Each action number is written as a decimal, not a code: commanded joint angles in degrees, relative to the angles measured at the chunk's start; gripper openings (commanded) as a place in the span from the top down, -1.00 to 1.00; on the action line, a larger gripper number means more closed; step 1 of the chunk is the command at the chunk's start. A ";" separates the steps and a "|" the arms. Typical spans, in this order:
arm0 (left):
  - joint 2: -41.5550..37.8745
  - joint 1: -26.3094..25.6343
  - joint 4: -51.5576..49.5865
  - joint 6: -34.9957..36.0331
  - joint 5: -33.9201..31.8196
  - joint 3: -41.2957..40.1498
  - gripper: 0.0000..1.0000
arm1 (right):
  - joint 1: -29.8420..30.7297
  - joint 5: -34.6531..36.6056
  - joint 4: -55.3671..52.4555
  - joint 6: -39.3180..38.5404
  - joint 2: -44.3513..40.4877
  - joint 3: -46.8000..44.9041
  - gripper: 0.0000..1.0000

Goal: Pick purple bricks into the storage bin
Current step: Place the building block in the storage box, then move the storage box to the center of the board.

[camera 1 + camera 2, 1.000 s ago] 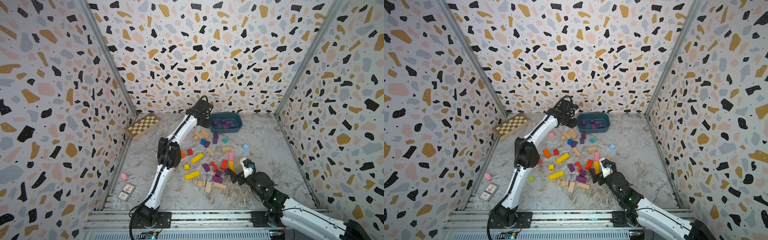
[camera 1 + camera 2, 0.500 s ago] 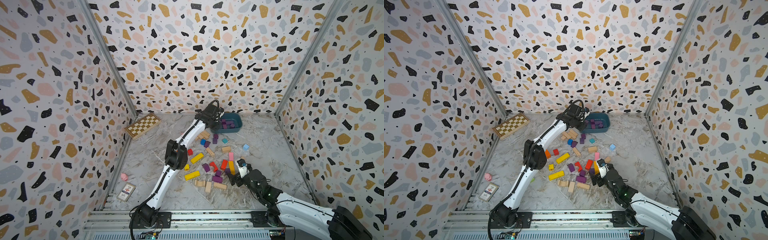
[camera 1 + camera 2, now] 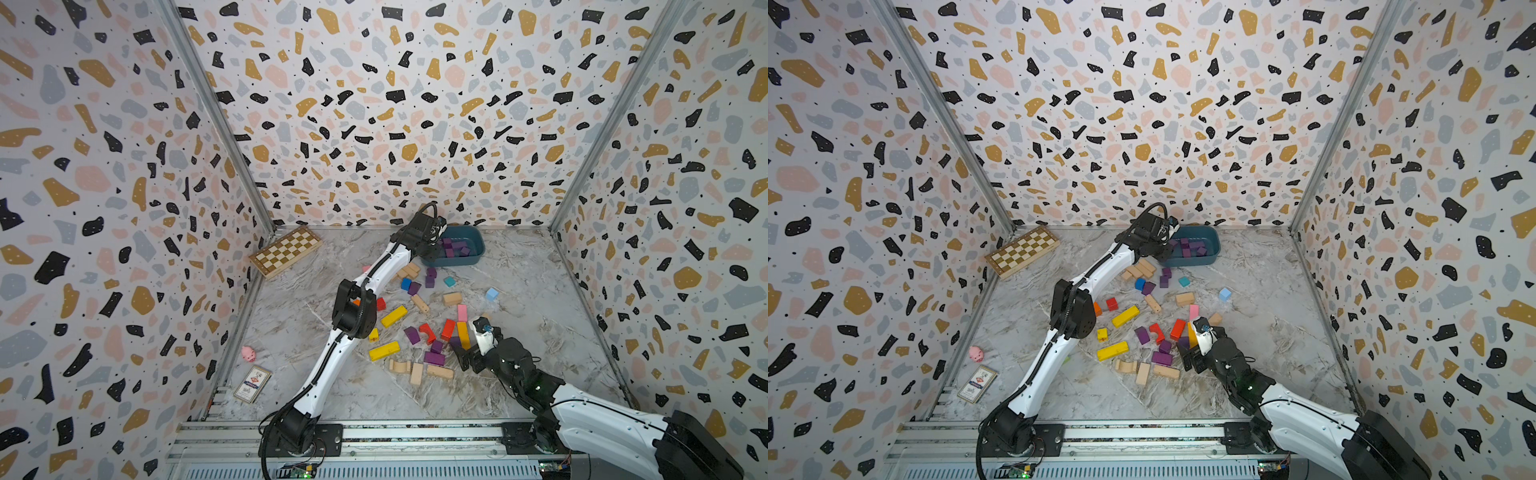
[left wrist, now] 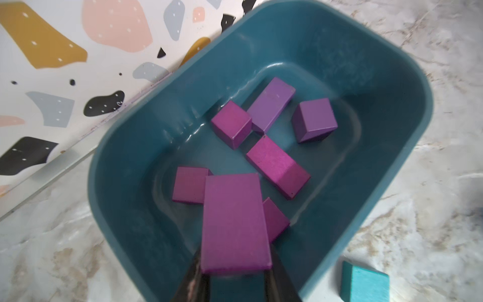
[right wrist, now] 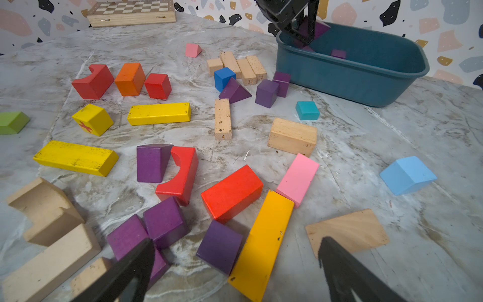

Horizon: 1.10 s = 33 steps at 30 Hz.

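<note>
At 12 o'clock end of table [image 3: 540, 291], bin [image 3: 457, 261] holds six purple bricks [image 4: 277, 167]. Seventh, purple bar [image 4: 235, 222], hangs above bin in my left gripper [image 4: 234, 272], jaws clamped on it, not yet dropped. My right gripper [image 5: 236, 241] hangs at 5 o'clock, jaws spread wide, empty, over purple cube [image 5: 219, 245]. Left on table, by my count: some five purple blocks [image 5: 164, 222] in 5 o'clock cluster, cube included; purple wedge [image 5: 234, 90] and two cubes [image 5: 266, 92] just off bin's 7 o'clock corner. Judged: near half done.

The bricks [image 4: 278, 167] are purple, the storage bin [image 4: 326, 52] dark teal, the chessboard [image 3: 286, 250] tan-and-cream checked.
</note>
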 commanded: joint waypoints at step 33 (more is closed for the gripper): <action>-8.50 7.00 -1.25 5.80 -5.92 -13.14 0.22 | -0.65 -0.60 0.74 0.22 -2.61 1.10 -1.00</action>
